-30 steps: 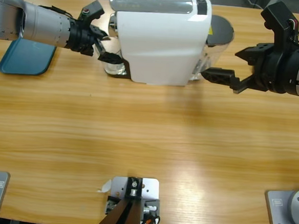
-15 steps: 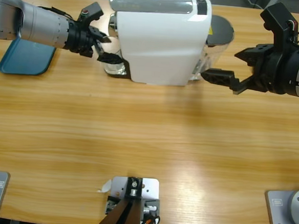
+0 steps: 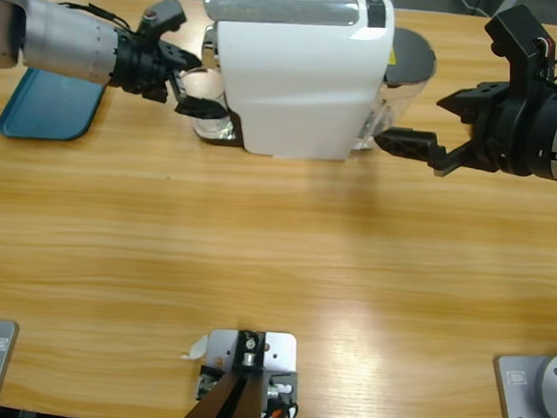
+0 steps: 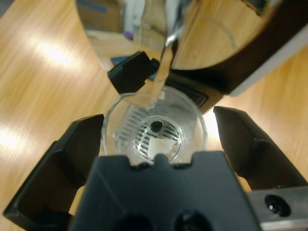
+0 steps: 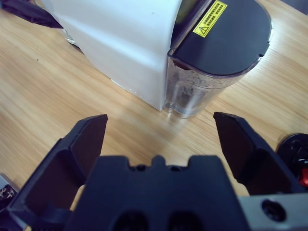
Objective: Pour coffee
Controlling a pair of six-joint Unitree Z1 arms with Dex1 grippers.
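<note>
Since a second ago the left gripper point(image 3: 193, 88) has edged back and up slightly at the machine's point(image 3: 297, 76) front. Its jaws stand wide on either side of the clear cup point(image 4: 154, 137) on the drip grille, not yet gripping. The right gripper point(image 5: 159, 139) hangs open and empty near the water tank point(image 5: 216, 57). I see no coffee in the cup. The cup looks light, stiff, slippery; grip it mid-wall.

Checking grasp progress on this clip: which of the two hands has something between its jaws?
The left hand: its open jaws flank a clear glass cup under the white coffee machine. The right hand is open with only table between them.
</note>
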